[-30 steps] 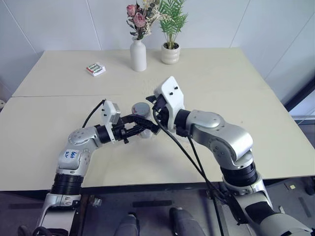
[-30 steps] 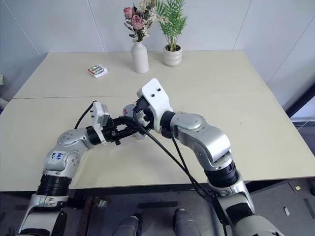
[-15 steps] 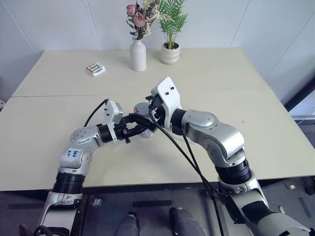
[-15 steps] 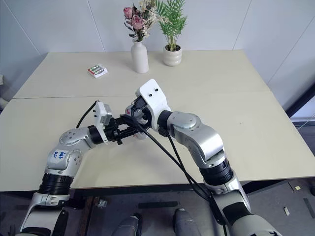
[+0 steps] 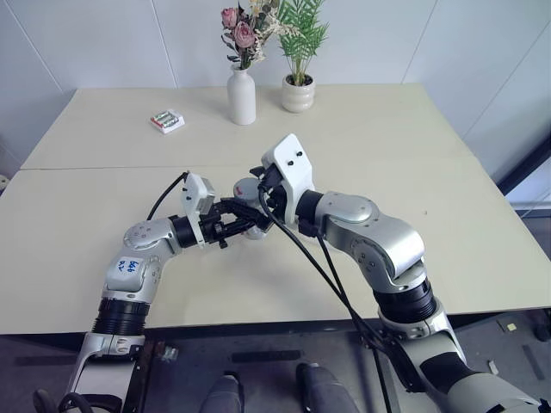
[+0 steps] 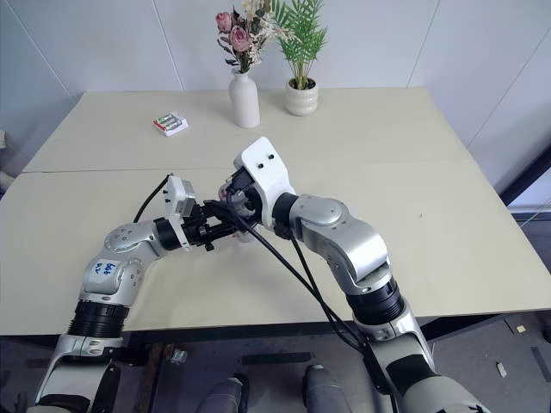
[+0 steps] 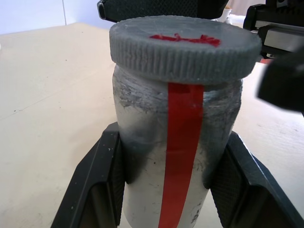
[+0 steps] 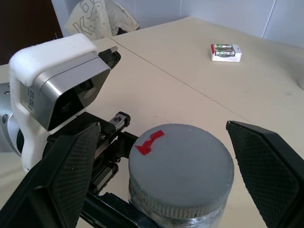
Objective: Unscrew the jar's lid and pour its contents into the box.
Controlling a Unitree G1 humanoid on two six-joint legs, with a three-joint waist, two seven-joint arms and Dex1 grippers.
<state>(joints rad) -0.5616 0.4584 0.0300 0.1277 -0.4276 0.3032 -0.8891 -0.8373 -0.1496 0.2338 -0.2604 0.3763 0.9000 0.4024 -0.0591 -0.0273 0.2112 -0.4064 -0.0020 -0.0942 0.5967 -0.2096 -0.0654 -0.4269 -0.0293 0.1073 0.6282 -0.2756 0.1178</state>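
My left gripper [image 7: 172,137] is shut on the jar [image 7: 142,190], a small clear cylinder with a red stripe down its side, held upright above the table. The grey ribbed lid [image 8: 183,161] with its red mark sits on top of the jar. My right gripper [image 8: 161,130] hangs over the lid, open, one black finger [image 8: 66,166] on each side and neither touching it. The contents cannot be made out through the cloudy wall. The box is out of view.
A white vase of flowers [image 5: 242,97] and a small potted plant [image 5: 298,93] stand at the back of the beige table [image 5: 413,146]. A white-and-green battery pack [image 5: 167,120] lies at the back left. A seam crosses the tabletop.
The right arm's elbow has swung slightly inward. Both grippers stay where they were, the left shut on the jar, the right open over the lid.
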